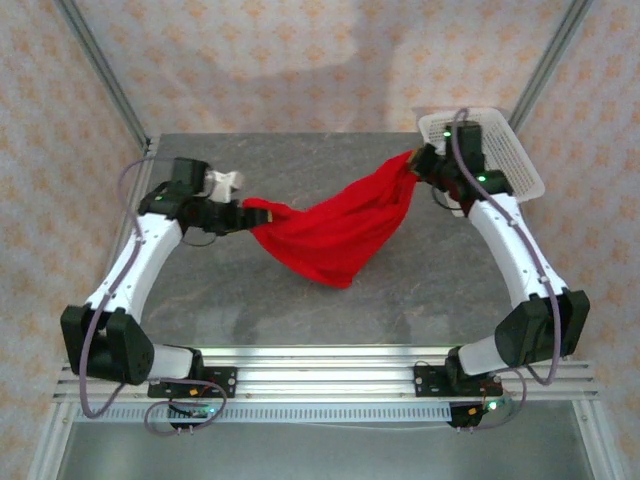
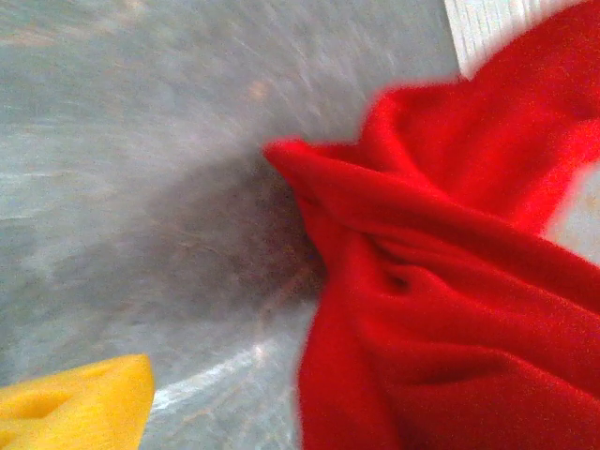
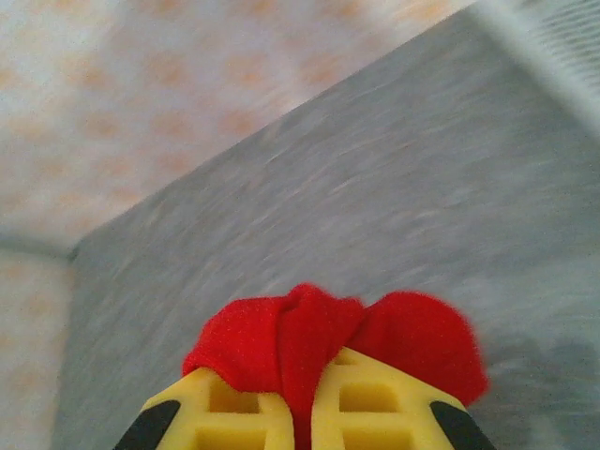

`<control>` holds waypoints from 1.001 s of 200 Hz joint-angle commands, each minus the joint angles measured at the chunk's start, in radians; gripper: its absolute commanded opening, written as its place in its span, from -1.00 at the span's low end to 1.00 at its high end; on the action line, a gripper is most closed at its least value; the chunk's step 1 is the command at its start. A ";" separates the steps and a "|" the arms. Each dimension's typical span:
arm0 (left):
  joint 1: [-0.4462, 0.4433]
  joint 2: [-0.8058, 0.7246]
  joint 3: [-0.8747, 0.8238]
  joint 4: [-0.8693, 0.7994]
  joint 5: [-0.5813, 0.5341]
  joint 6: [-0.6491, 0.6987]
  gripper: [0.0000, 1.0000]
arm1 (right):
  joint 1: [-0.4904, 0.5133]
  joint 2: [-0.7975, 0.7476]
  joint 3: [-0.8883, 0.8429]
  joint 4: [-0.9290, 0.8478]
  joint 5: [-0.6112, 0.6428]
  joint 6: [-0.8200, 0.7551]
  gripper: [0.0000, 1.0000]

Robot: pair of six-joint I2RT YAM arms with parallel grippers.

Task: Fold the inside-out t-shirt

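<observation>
1. While the shirt's left corner reaches it, left gripper (image 1: pixel 238 213): jaws wide apart, one yellow finger (image 2: pixel 80 403) clear of the fabric. No clamp on the cloth is visible. Probably placed to take that corner.
2. Inside-out t-shirt (image 1: pixel 335 235): bright red, slung between both grippers over the table (image 1: pixel 300 320), its middle sagging low. Probably raised to spread it for folding.
3. Right gripper (image 3: pixel 302 398): closed tight on a bunched red corner, anchoring the right end.
4. White basket (image 1: pixel 520 165): far right, just behind that gripper, nothing in it that I can see.
</observation>
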 commanded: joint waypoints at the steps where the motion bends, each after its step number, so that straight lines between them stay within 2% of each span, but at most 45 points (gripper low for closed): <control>1: -0.103 0.028 0.078 -0.119 -0.019 0.181 0.84 | 0.065 0.002 0.002 0.056 -0.008 0.001 -1.00; 13: -0.125 -0.003 0.063 -0.063 0.018 0.193 0.99 | 0.033 0.028 0.019 -0.055 0.123 0.067 -1.00; 22: -0.122 -0.046 0.042 -0.004 0.040 0.192 1.00 | -0.022 0.043 0.024 -0.124 0.188 0.119 -1.00; 34: -0.112 -0.106 0.021 0.066 0.055 0.183 1.00 | -0.124 0.058 0.009 -0.186 0.212 0.190 -1.00; 46: -0.070 -0.141 0.010 0.133 0.137 0.145 1.00 | -0.222 0.072 -0.007 -0.207 0.215 0.219 -1.00; 64: 0.006 -0.143 0.025 0.180 0.268 0.076 1.00 | -0.304 0.120 0.029 -0.296 0.286 0.207 -1.00; 98: 0.034 -0.099 0.114 -0.043 0.271 0.226 1.00 | -0.318 0.214 0.097 -0.409 0.318 0.164 -1.00; 126: 0.059 -0.107 0.062 -0.009 0.264 0.194 1.00 | -0.316 0.217 0.073 -0.382 0.274 0.171 -1.00; 146: 0.053 -0.104 0.029 -0.038 0.172 0.221 1.00 | -0.301 0.197 0.073 -0.324 0.192 0.109 -1.00; 158: 0.000 -0.058 0.048 -0.172 -0.042 0.321 0.98 | -0.272 0.191 0.097 -0.299 0.137 0.037 -1.00; 167: -0.078 -0.002 0.086 -0.295 -0.218 0.413 0.97 | -0.246 0.200 0.140 -0.341 0.177 -0.002 -1.00; 175: -0.146 0.053 0.125 -0.387 -0.332 0.467 0.97 | -0.240 0.212 0.170 -0.371 0.206 -0.024 -1.00; 188: -0.218 0.103 0.150 -0.467 -0.447 0.523 0.97 | -0.251 0.227 0.197 -0.401 0.282 -0.014 -1.00; 200: -0.247 0.114 0.152 -0.501 -0.545 0.568 0.99 | -0.280 0.240 0.215 -0.414 0.329 0.010 -1.00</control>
